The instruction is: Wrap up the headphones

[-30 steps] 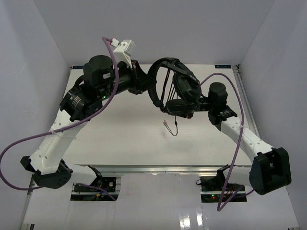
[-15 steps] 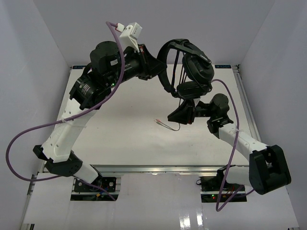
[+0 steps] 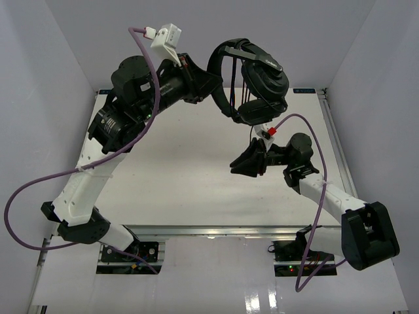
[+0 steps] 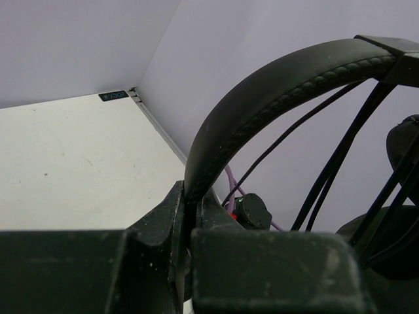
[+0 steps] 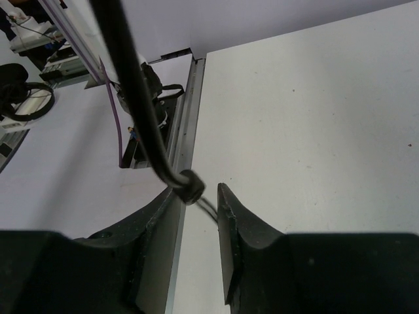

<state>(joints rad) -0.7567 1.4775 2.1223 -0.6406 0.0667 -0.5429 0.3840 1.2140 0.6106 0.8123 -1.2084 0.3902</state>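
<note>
The black headphones (image 3: 265, 78) hang in the air above the table's far right part. My left gripper (image 3: 213, 88) is shut on the arched headband (image 4: 275, 98), its fingertips (image 4: 177, 206) clamped on the band's middle. Several strands of thin black cord (image 4: 340, 157) run across the arch towards the earcups. My right gripper (image 3: 239, 167) is below the earcups and points left. In the right wrist view its jaws (image 5: 203, 190) stand a little apart. The cord (image 5: 131, 85) comes down to a small black bead (image 5: 190, 186) at the left finger's tip, and thin wires run on between the jaws. The plugs are hidden.
The white table (image 3: 163, 176) lies under both arms, with a metal rail (image 3: 330, 124) along its right edge and white walls on three sides. A purple robot cable (image 3: 314, 131) loops over the right arm. Another hangs off the left arm (image 3: 19, 196).
My left arm has lifted the headphones higher, away from the table. My right gripper is now farther below the earcups. The dangling plugs no longer show.
</note>
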